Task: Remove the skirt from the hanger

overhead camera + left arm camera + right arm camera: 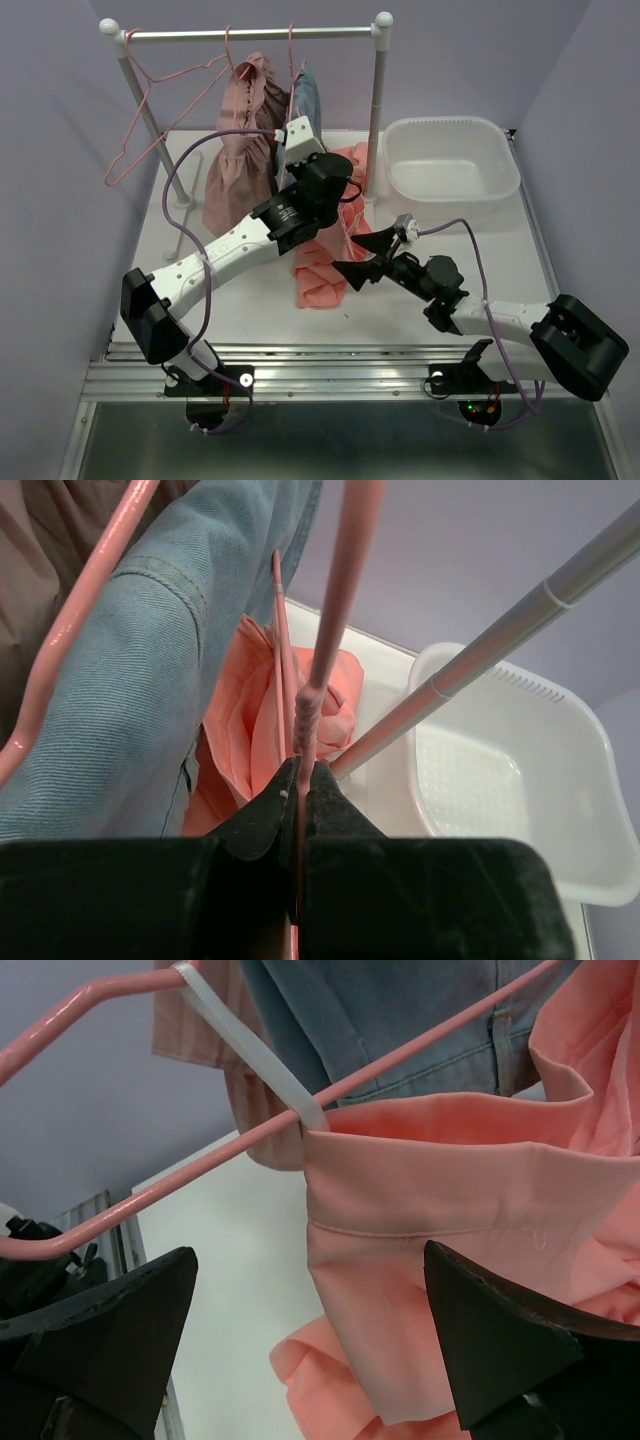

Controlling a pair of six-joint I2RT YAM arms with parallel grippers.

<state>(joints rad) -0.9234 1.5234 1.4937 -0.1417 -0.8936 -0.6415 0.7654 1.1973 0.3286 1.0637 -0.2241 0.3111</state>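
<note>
Surface: flat white table top (250,310). Far right on it: white rectangular plastic tub (455,203). Along far side: white tubular clothes rack (377,110), standing. Centre: salmon-pink fabric skirt (318,275), lower folds heaped on the surface.

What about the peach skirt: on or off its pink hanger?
On. A white ribbon loop on the peach fabric skirt is hooked over the pink wire hanger.

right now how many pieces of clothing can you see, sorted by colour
dusty pink garment: 1
blue denim garment: 1
coral skirt: 1
total: 3
</note>
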